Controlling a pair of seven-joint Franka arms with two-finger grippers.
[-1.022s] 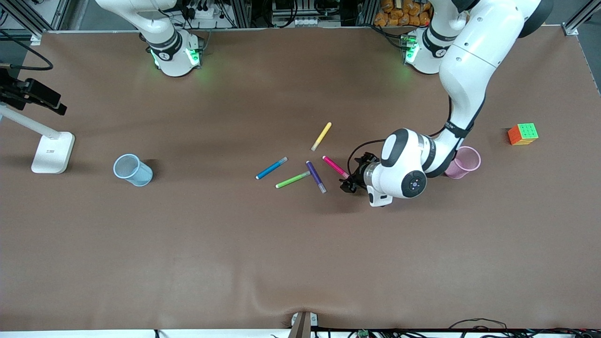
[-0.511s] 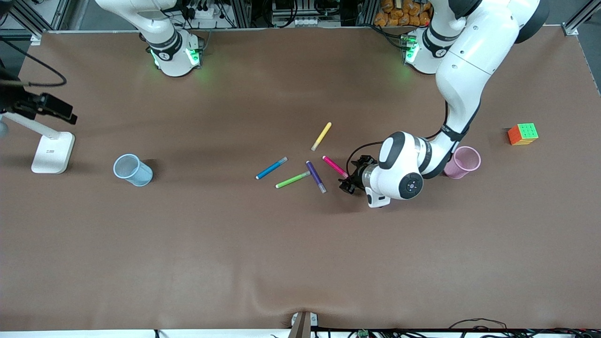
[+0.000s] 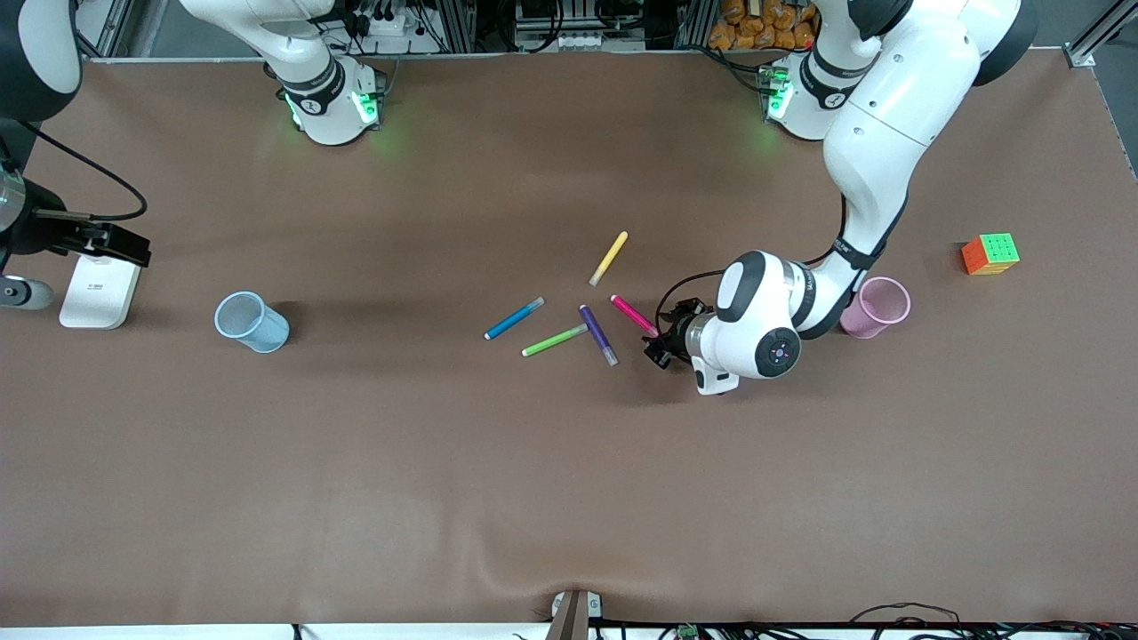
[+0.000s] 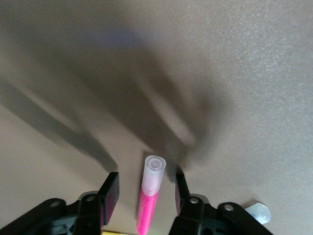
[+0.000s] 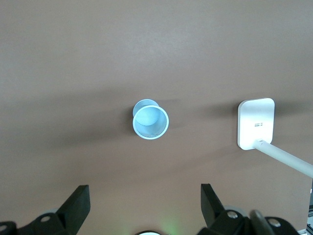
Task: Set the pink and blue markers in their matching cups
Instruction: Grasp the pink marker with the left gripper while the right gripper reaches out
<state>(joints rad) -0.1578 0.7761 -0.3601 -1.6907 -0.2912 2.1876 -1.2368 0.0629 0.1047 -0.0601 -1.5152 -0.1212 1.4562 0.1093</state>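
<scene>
Markers lie in a loose cluster near mid-table: pink marker point(image 3: 634, 315) at the left arm's end of the cluster, its pale cap pointing toward the left gripper point(image 3: 659, 345); purple marker point(image 3: 598, 334) just beside it, green marker point(image 3: 555, 340) and blue marker point(image 3: 514, 318) toward the right arm's end, yellow marker point(image 3: 609, 258) farther from the front camera than the rest. Left gripper low at the table, straddling the capped end of the pink marker point(image 4: 149, 194); in the left wrist view its fingers point(image 4: 110, 195) stand on either side of the barrel with a gap showing on both sides, so jaws partly parted and not touching the marker. Pink cup point(image 3: 877, 307) upright just beside the left arm's wrist, toward that arm's end of the table. Blue cup point(image 3: 252, 322) upright, well apart from the markers, toward the right arm's end. Right gripper point(image 5: 144, 208) up in the air over the blue cup point(image 5: 150, 120), fingers spread wide, nothing between them. White lamp base point(image 3: 100, 289) near the blue cup; colour cube point(image 3: 989, 254) near the pink cup
</scene>
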